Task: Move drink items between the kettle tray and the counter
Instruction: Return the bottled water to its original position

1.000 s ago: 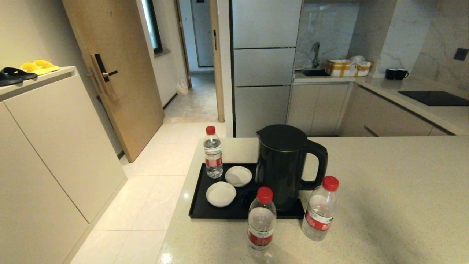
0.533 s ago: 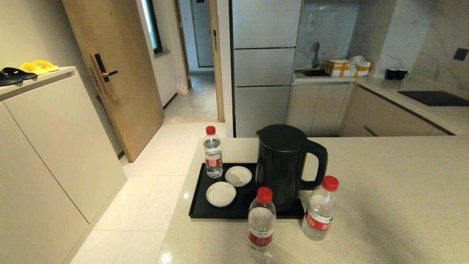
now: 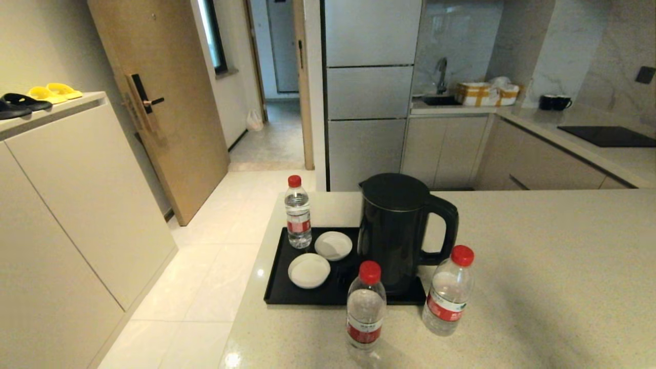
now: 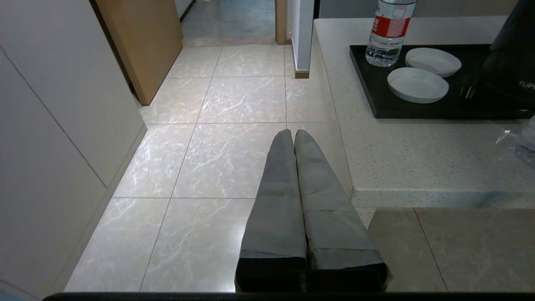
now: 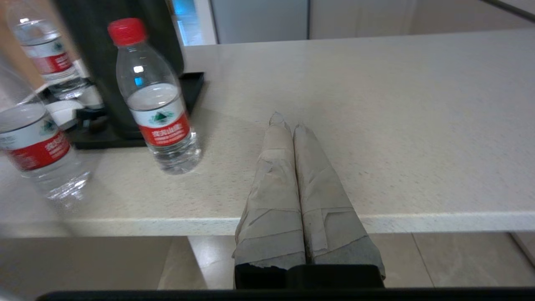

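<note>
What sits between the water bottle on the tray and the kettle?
In the head view, two small white dishes lie on the kettle tray between that bottle and the kettle.

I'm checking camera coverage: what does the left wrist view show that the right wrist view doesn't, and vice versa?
Only the left wrist view shows the shut left gripper over the marbled floor tiles.

Only the right wrist view shows the shut right gripper and a clear red-capped bottle standing on the counter.

Both show the beige speckled counter, black tray, black kettle and the tray's bottle.
</note>
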### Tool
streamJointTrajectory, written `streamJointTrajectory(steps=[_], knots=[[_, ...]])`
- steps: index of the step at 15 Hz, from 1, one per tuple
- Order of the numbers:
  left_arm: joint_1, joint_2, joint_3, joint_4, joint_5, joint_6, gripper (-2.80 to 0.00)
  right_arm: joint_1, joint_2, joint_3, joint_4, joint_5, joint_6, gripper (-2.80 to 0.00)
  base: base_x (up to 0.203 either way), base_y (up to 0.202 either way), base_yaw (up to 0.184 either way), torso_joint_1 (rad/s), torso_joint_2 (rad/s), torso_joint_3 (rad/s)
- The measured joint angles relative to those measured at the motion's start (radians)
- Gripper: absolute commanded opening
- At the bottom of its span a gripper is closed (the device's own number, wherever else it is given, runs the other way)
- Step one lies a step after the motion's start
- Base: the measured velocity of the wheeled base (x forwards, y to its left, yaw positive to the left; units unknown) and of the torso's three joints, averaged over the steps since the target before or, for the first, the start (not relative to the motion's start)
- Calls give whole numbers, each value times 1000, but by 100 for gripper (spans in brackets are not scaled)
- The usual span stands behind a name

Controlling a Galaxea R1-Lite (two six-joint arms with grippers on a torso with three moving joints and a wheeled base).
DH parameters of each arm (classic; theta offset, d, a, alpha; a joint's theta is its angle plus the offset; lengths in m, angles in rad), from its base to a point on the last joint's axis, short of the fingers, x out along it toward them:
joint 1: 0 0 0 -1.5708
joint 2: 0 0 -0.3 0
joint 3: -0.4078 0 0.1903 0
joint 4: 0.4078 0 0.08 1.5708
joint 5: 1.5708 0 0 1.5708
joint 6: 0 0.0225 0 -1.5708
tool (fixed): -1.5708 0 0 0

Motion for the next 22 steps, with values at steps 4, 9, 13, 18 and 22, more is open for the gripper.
streamJointTrajectory(steps=[4,9,13,18,22], knots=[[0,0,-2,-10,0,0,-280,-1,0,0,0,0,0,-280,0,0,0,0,0,0],[0,0,0,-29,1,4,-280,0,0,0,0,0,0,-280,0,0,0,0,0,0],[0,2,-19,-14,4,2,-280,0,0,0,0,1,0,-280,0,0,0,0,0,0],[0,200,-509,163,24,-153,-280,0,0,0,0,0,0,-280,0,0,0,0,0,0],[-31,451,-842,540,-35,-236,-280,-1,0,0,0,1,0,-280,0,0,0,0,0,0]])
